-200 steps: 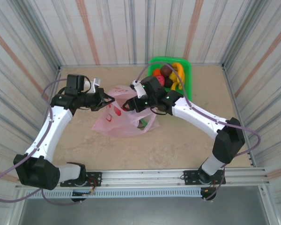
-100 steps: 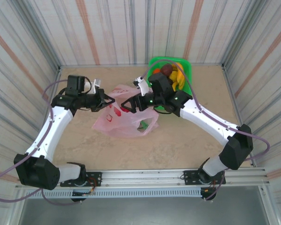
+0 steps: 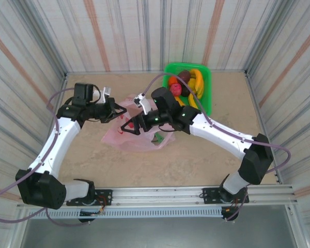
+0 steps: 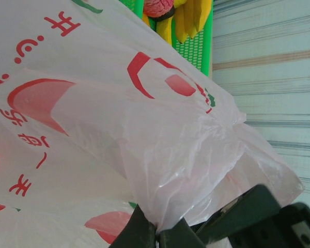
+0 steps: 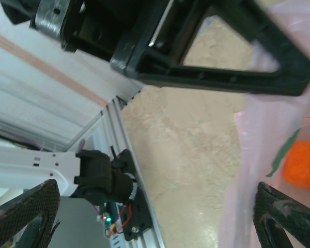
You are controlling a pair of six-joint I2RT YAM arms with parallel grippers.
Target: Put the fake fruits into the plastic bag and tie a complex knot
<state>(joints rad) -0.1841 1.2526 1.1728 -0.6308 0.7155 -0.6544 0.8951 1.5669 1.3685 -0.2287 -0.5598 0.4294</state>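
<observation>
The plastic bag (image 3: 139, 135) is held up over the middle of the table (image 3: 206, 150), and an orange fruit (image 5: 302, 164) glows through its film. The left pincer (image 3: 117, 111) is pressed together on a bunch of film at the bag's mouth, a tight pinch in the wrist view. The right pincer (image 3: 130, 124) is spread wide and empty, low over the bag. Whether it brushes the film is hard to call from above.

Behind sits the green basket (image 3: 209, 88) with bananas (image 3: 197, 82), a maroon piece (image 3: 185, 77) and a red-pink one (image 3: 175, 90). Loading looks unfinished. To do it well, the left keeps the rim high and taut. The right rises clear of the film, then takes the nearest fruit.
</observation>
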